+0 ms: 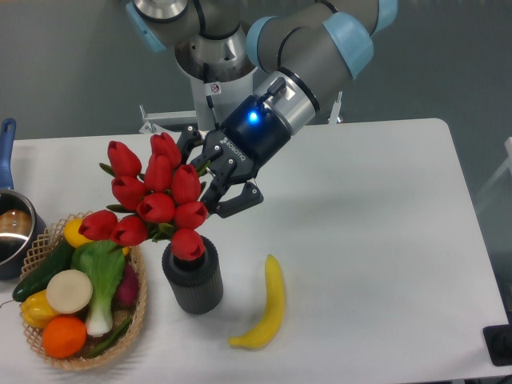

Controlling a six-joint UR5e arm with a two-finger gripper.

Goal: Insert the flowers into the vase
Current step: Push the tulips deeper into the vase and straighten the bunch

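1. Black two-finger claw [210, 180], centre-left of frame, is pinching the bunch of glossy red tulip buds w/ small green leaves [156, 200] from the right.
2. Bunch is tilting left; lowest bud is held well above the top hole of the short dark grey ribbed cylinder vase [194, 280], lower centre-left on the white tabletop [376, 216].
3. Woven basket of veg [140, 308] is lying just left of vase; yellow banana [268, 304] near its right.
4. Blue-handled pot [10, 228] is showing at left edge.

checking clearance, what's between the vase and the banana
Nothing: in the camera view only bare white table separates the vase from the banana. The flowers sit above the vase.
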